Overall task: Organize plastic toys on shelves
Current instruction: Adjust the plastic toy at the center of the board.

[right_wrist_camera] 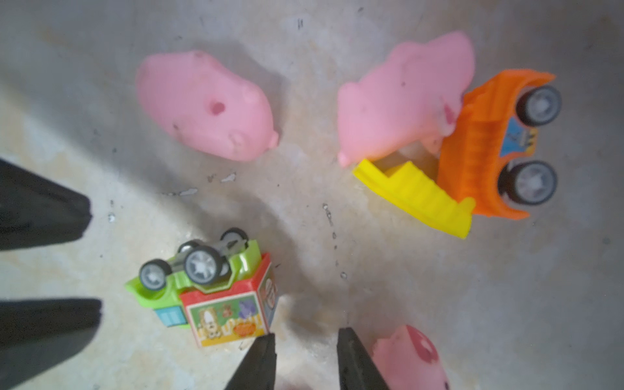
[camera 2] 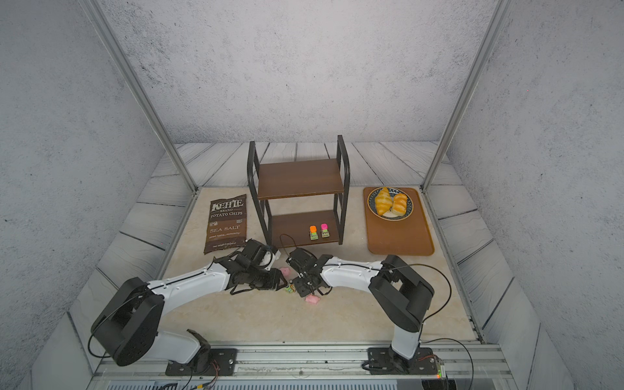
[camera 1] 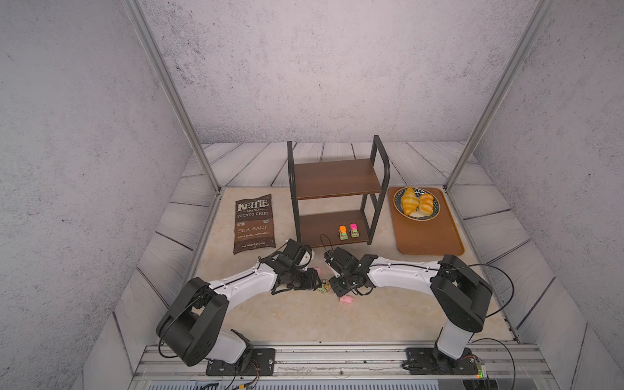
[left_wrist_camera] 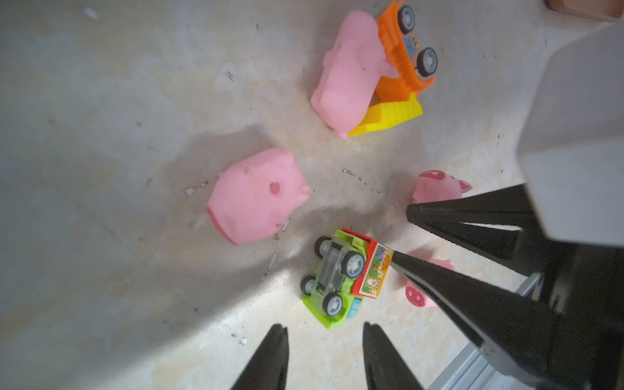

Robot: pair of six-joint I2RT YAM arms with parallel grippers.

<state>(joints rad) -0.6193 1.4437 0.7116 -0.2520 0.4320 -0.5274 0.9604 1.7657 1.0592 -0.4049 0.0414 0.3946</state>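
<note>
The shelves (camera 1: pixel 337 177) stand at the back centre, with an orange-topped truck (camera 1: pixel 343 233) and a pink-topped truck (camera 1: pixel 354 230) on the lower board. On the table in front lie several pink pigs (left_wrist_camera: pixel 260 196) and an overturned orange truck (left_wrist_camera: pixel 405 57) with a yellow piece; one pig (left_wrist_camera: pixel 351 71) leans on it. A green truck (left_wrist_camera: pixel 337 280) with a red box lies wheels up between both grippers. My left gripper (left_wrist_camera: pixel 324 332) is open and empty just short of it. My right gripper (right_wrist_camera: pixel 305 337) is open and empty, one fingertip (right_wrist_camera: pixel 265 341) at the red box's corner and a pig (right_wrist_camera: pixel 412 358) beside the other.
A Kettle chips bag (camera 1: pixel 254 223) lies left of the shelves. Right of them a brown tray (camera 1: pixel 432 236) carries a plate (camera 1: pixel 435 211) of croissants. Both arms meet low over the toy pile (camera 1: pixel 326 288), wrists almost touching.
</note>
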